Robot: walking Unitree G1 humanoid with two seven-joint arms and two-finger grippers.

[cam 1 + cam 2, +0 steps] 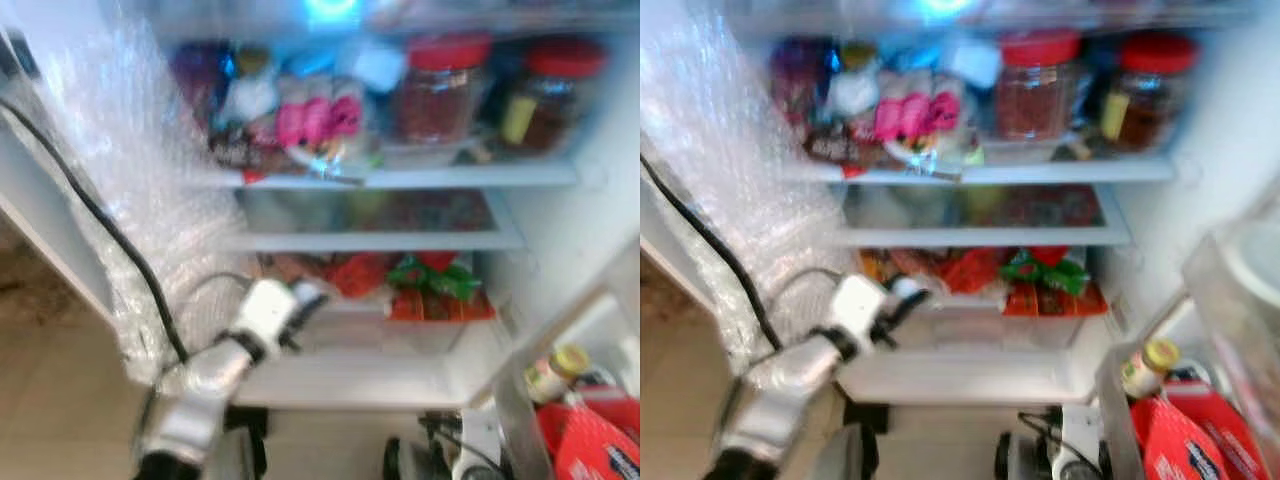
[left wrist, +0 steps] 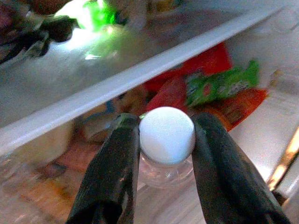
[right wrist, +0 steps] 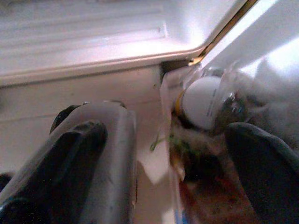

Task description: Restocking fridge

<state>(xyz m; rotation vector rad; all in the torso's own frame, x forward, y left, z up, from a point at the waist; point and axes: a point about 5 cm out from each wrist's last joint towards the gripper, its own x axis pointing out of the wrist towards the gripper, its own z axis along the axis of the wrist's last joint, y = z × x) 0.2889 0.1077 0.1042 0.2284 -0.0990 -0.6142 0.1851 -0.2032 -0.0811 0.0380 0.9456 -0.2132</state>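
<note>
left gripper (image 2: 167,140): clenched on the bottle, one black finger on each side of its white cap; it reaches into the open fridge at the lowest shelf.
bottle (image 2: 167,149): small and clear with a white cap, held between the fingers, in front of the red and green packets.
left arm (image 1: 215,375): silver, stretched up from lower left toward the fridge, a black cable running along it.
right gripper (image 3: 173,186): fingers spread apart, grasping nothing, low beside the door bin.
door bin (image 1: 1120,390): at lower right, holds a yellow-capped jar and red packets.
fridge (image 1: 400,178): open, white shelves.
top shelf: two red-lidded jars (image 1: 440,90), pink items, other blurred food.
lowest shelf: red and green packets (image 1: 435,280).
left side: bubble wrap (image 1: 130,160) hanging over the fridge's edge.
</note>
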